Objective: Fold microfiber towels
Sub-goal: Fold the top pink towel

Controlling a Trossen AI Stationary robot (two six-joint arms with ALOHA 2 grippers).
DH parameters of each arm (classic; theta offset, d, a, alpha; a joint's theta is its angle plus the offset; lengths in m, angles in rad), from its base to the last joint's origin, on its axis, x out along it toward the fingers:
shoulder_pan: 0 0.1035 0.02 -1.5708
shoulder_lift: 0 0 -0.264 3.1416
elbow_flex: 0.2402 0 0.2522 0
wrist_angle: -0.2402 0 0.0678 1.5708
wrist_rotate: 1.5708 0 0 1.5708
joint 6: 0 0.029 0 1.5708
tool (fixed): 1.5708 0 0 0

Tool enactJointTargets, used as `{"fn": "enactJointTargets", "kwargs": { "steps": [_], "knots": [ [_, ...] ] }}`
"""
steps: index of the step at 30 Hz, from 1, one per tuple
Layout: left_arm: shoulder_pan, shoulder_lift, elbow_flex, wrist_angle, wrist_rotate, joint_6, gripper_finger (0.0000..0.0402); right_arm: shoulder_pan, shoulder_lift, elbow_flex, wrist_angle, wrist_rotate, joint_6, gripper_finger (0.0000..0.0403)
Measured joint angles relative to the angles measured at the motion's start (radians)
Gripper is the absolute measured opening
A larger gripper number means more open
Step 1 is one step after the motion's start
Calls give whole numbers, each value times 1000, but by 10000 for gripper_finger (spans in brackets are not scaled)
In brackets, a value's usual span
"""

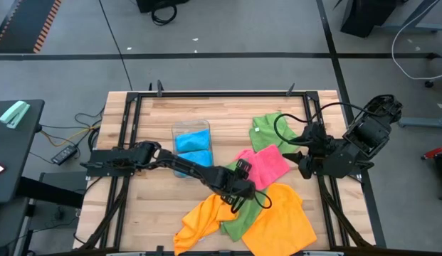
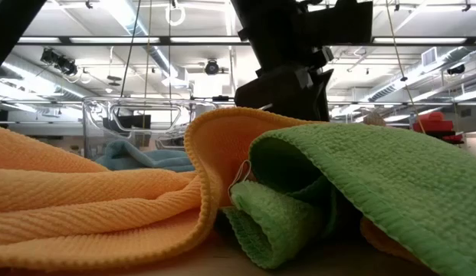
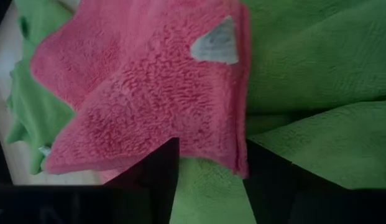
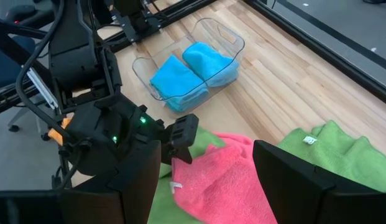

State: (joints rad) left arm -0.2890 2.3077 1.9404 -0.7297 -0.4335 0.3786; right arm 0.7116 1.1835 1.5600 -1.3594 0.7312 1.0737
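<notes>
A pink towel (image 1: 267, 165) lies folded in the middle of the table, partly on a green towel (image 3: 317, 68); a pale tag (image 3: 217, 43) shows on it. My left gripper (image 3: 211, 168) reaches in from the table's left, open, slanting down, its fingers on either side of the pink towel's (image 3: 161, 93) near corner. Two orange towels (image 1: 281, 220) (image 1: 199, 220) and another green one (image 1: 238, 220) lie crumpled near the front edge. My right gripper (image 4: 206, 146) hangs open above the table's right side, holding nothing. My left gripper stands with its open fingers (image 3: 171, 162) beside the pink towel's near corner (image 3: 239, 165). The corner's edge lies against the fingertips in the left wrist view, but whether they touch it I cannot tell. The towel lies flat on the green cloth.
A clear plastic tray (image 1: 179, 129) at the middle left holds two folded blue towels (image 4: 193, 68). A green towel (image 1: 267, 128) lies at the far right. In the low view, orange cloth (image 2: 107, 199) and green cloth (image 2: 360, 176) fill the foreground. Bare wood shows along the far edge.
</notes>
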Motion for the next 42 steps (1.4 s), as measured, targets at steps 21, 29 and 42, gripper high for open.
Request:
{"fn": "enactJointTargets", "kwargs": {
  "steps": [21, 29, 42],
  "knots": [
    [0, -8, 13, -31, 20, 12, 10, 0, 0, 0, -1, 2, -3, 264],
    [3, -19, 112, -80, 31, 12, 26, 0, 0, 0, -1, 2, -3, 264],
    [26, -3, 131, 66, 36, 64, 36, 0, 0, 0, 0, 13, 64, 264]
  ]
}}
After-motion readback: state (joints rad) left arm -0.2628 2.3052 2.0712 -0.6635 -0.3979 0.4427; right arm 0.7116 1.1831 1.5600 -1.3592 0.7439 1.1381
